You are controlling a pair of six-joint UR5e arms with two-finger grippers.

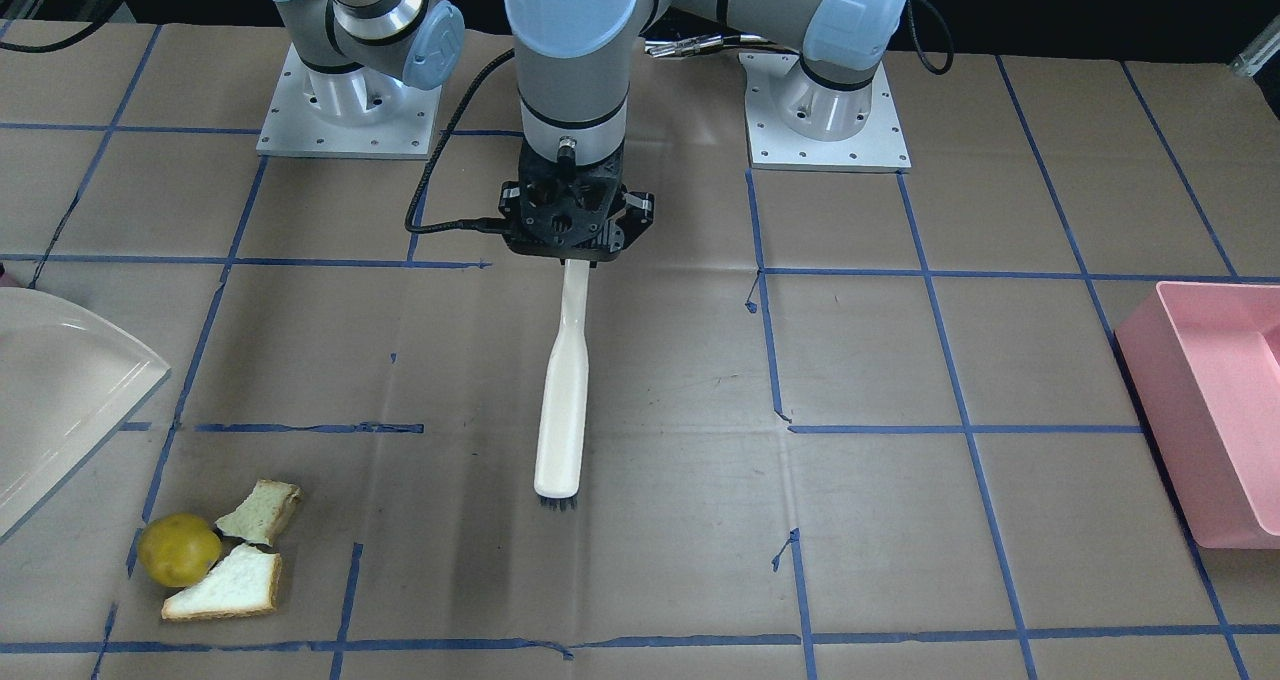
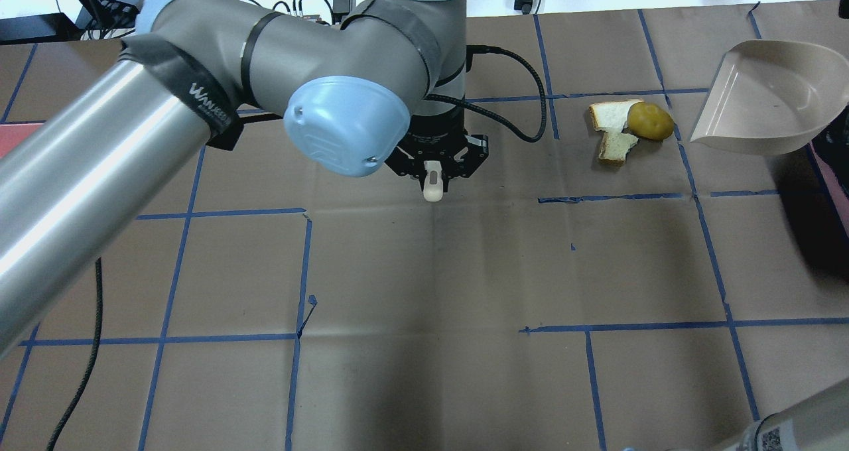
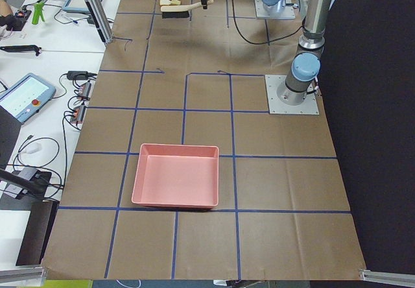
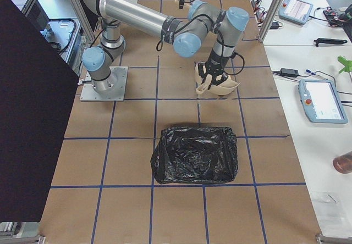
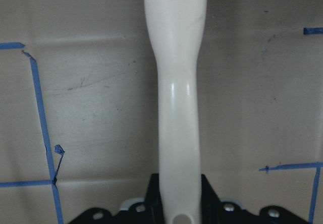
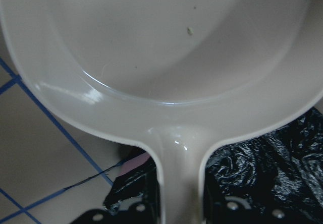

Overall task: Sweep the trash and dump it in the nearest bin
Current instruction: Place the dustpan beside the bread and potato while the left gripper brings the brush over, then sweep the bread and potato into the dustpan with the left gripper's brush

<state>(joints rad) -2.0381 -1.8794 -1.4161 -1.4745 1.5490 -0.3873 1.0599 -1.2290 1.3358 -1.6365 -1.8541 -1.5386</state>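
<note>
The trash lies together near the table's far edge: a yellow lemon (image 1: 178, 550) (image 2: 650, 121) and two torn white bread pieces (image 1: 262, 510) (image 1: 230, 588) touching it. My left gripper (image 1: 575, 250) (image 5: 179, 204) is shut on the handle of a white brush (image 1: 562, 400) (image 5: 179, 108), bristles down, well to the side of the trash. My right gripper (image 6: 181, 204) (image 4: 212, 82) is shut on the handle of a beige dustpan (image 2: 769, 99) (image 1: 60, 400) (image 6: 166, 47), held beside the trash on the other side.
A pink bin (image 1: 1215, 410) (image 3: 176, 174) stands at the table's end on my left. A bin lined with a black bag (image 4: 195, 153) (image 6: 272, 168) stands at the end on my right, below the dustpan. Blue tape lines cross the brown table cover (image 1: 900, 520).
</note>
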